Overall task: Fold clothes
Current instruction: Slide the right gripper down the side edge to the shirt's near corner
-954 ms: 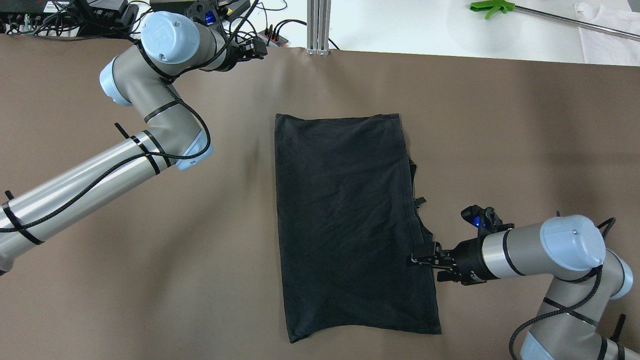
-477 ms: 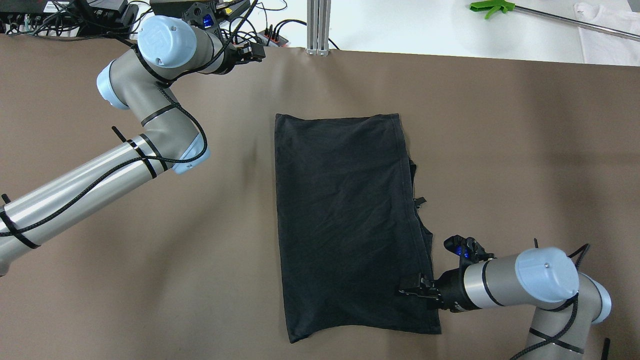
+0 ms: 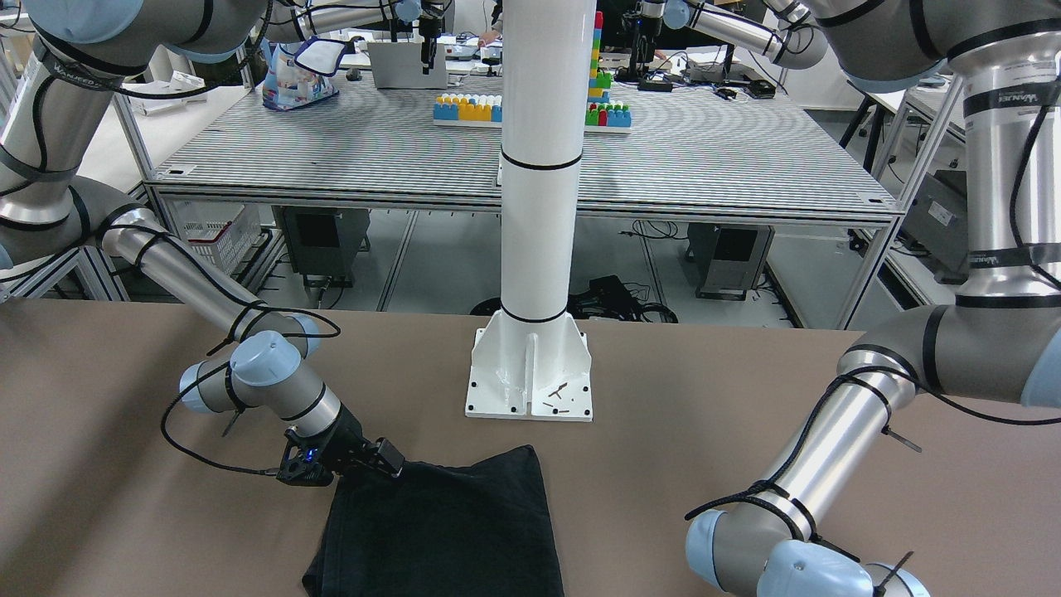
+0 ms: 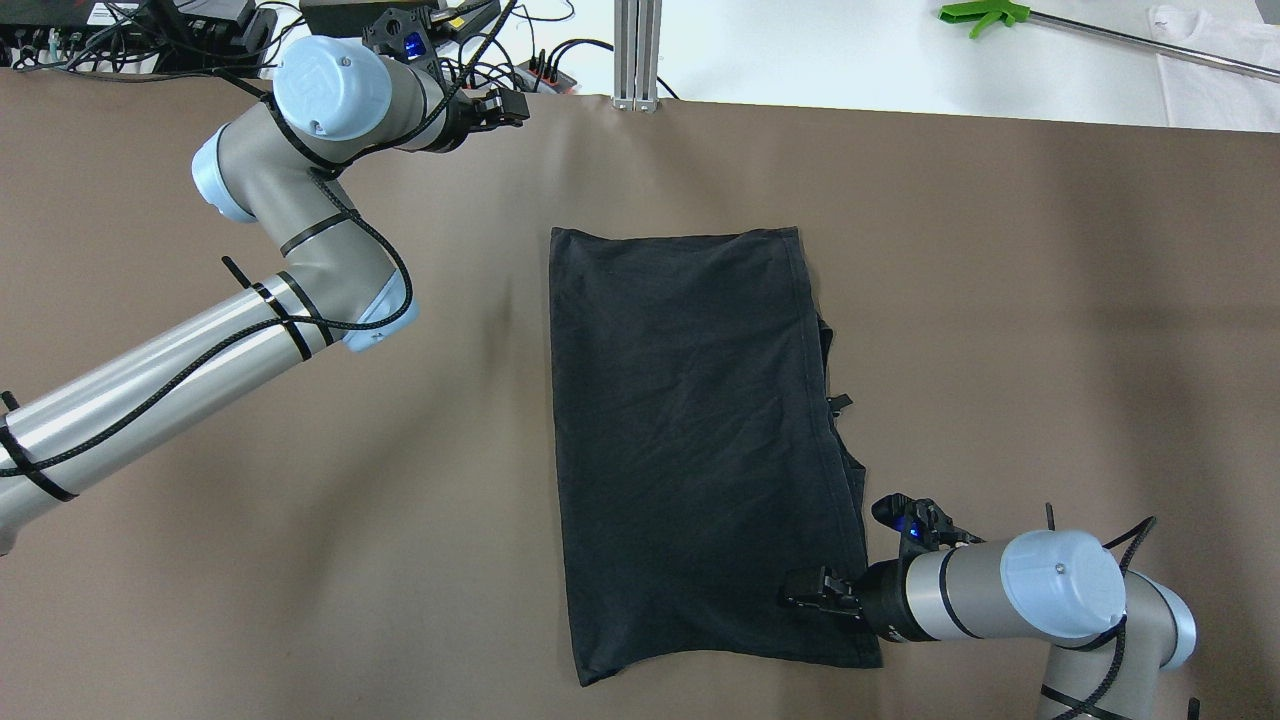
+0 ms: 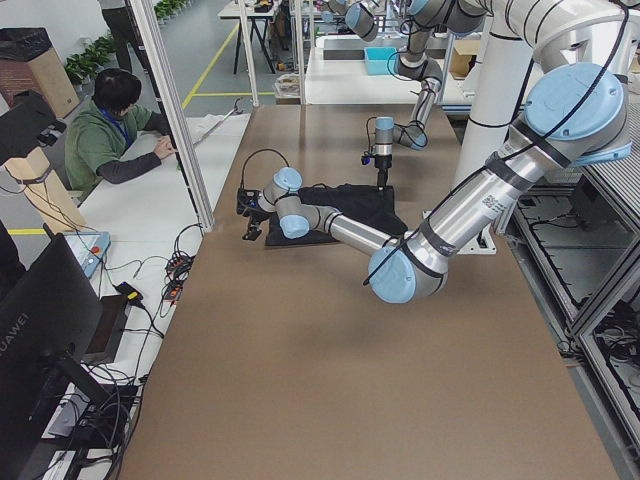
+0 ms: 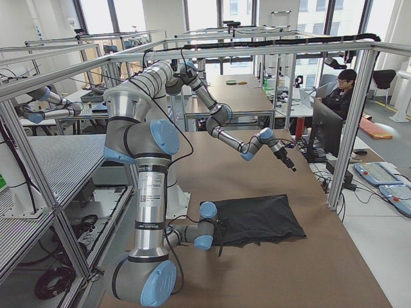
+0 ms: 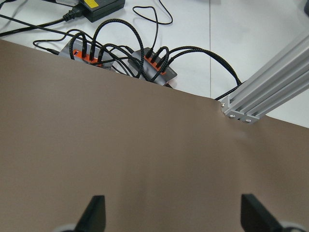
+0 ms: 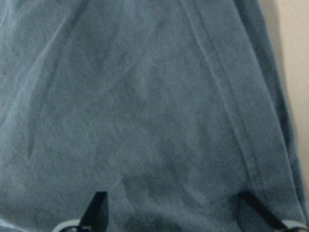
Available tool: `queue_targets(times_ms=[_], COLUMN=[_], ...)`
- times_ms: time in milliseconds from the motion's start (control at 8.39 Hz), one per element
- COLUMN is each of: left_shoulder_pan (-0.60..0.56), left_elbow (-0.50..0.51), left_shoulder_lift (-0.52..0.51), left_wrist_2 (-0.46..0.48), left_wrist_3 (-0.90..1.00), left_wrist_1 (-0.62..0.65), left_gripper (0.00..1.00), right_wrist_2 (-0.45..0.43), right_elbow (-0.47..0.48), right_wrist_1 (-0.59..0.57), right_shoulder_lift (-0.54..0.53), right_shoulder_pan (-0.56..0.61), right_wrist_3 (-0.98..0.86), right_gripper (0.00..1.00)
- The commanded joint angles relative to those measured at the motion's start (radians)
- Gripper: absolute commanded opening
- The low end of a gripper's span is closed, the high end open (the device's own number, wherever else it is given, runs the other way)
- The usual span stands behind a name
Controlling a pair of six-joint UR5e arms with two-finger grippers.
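Right gripper point(image 4: 800, 602), jaws apart just above the black clothes point(image 4: 690, 440): should likely lower squarely, pinching every layer beneath; left gripper point(image 4: 515, 100) likewise spread, well apart.

- The cloth point(image 4: 690, 440) was laid flat in the middle of the table point(image 4: 1000, 300).
- The right gripper point(image 4: 805, 603) was placed over the cloth's near right corner.
- The left gripper point(image 4: 508, 103) was held over the table's far edge, well apart from the cloth and left of a post point(image 4: 636, 55).
- A pillar point(image 3: 539, 207) was set on the table on the robot's side of the cloth.
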Motion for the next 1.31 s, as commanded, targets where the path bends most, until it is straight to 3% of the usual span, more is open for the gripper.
queue_targets(times_ms=[0, 238, 358, 835, 954, 1192], left_shoulder_pan=[0.018, 0.021, 0.023, 0.023, 0.023, 0.023], left_elbow=[-0.003, -0.003, -0.003, -0.003, -0.036, -0.206], left_shoulder_lift=[0.005, 0.005, 0.005, 0.005, 0.025, 0.135], left_wrist_2=[0.017, 0.017, 0.017, 0.017, 0.011, -0.073], left_wrist_3=[-0.002, -0.002, -0.002, -0.004, -0.004, -0.033], left_wrist_1=[-0.001, -0.001, -0.001, -0.001, -0.001, 0.013], left_gripper=[1.0, 1.0, 1.0, 1.0, 1.0, 1.0], right_wrist_2=[-0.005, -0.052, -0.054, -0.089, -0.09, -0.089], right_elbow=[-0.001, 0.0, -0.003, 0.0, 0.006, 0.019], right_wrist_1=[-0.001, -0.003, -0.007, -0.01, -0.007, -0.001], right_shoulder_lift=[0.007, 0.024, 0.033, 0.043, 0.055, 0.061], right_shoulder_pan=[-0.004, -0.018, -0.038, -0.053, -0.053, -0.052], right_wrist_3=[0.02, 0.138, 0.138, 0.153, 0.175, 0.201], right_gripper=[0.82, 0.14, 0.0, 0.0, 0.0, 0.0])
